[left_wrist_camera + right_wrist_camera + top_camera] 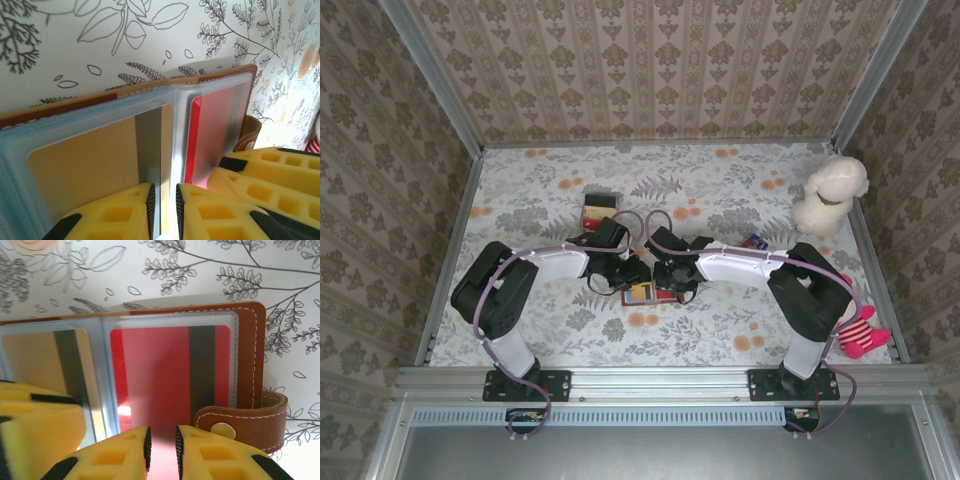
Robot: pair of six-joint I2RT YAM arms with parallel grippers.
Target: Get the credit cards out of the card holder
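Right end effector [161, 440], jaws nearly together (grip unclear), meets red card [150, 370] at near edge, long axis straight ahead; left end effector [165, 200] likewise, tan card [85, 165].

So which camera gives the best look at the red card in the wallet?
Right wrist: the red card faces it almost whole, dark stripe included, behind its clear pocket. Left wrist catches a slanted sliver; from above it is too small to judge.

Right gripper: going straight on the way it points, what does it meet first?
Most likely the red card pocketed in the open card holder, directly ahead of the right gripper. Depth is unclear, so it may already be touching.
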